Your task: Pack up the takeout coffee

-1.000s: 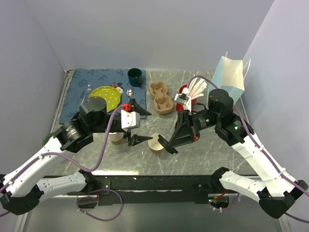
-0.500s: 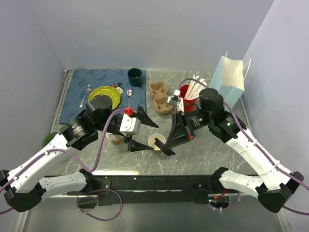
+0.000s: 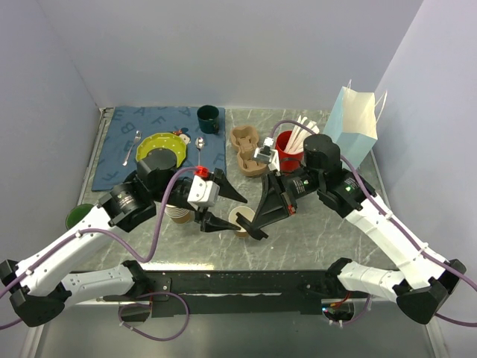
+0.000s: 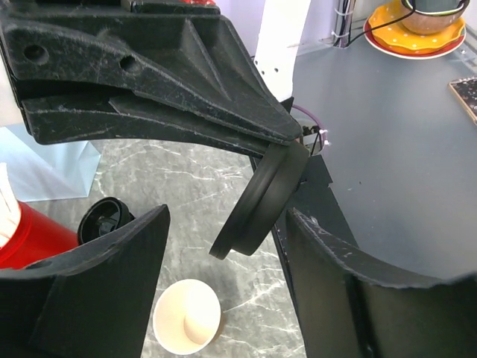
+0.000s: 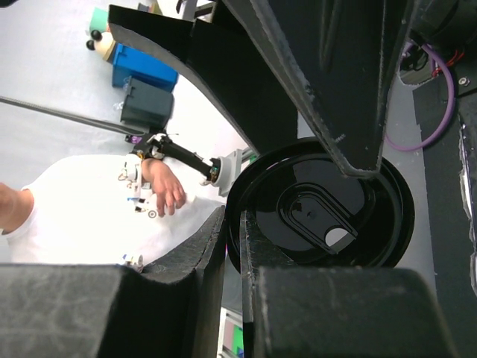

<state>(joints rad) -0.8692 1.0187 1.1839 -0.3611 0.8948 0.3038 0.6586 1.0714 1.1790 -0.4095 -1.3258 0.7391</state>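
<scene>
**Desk:** Item one, the takeout coffee. Location?

**Operator:** I log it in two parts.
- Paper cup (image 3: 240, 221): brown, white inside, open-topped. It stands on the table (image 3: 298, 239) close to the middle of the near edge. I cannot make out its contents.
- Black lid (image 4: 257, 205): off the cup, in the air above and just beside it, tilted on edge.

**Desk:** Tools?

**Operator:**
- Right tool (image 5: 232, 224): narrow, pinching the lid by its rim.
- Left tool (image 4: 227, 220): spread wide and carrying nothing. It hangs over the cup, with the lid hanging between its fingers and not touching them.

**Desk:** Packing items?

**Operator:**
- Cardboard cup carrier (image 3: 248, 149): toward the middle of the far edge. Its pockets look unfilled.
- Blue paper bag (image 3: 356, 123): upright at the far right corner.

**Desk:** Not for packing?

**Operator:**
- Stack of lidless cups (image 3: 179, 215): near edge, left of the open cup.
- Green mug (image 3: 208, 118): at the far edge.
- Red cup of white sticks (image 3: 287, 149): beside the carrier.

**Desk:** Progress?

**Operator:** Early, by my reading. Done: the lid is in hand and brought to the cup. Left: seat the lid, grip the closed cup, carry it across and set it down. I would guess it goes in a carrier pocket or the bag, but I cannot tell which. Nothing is packed yet.
</scene>
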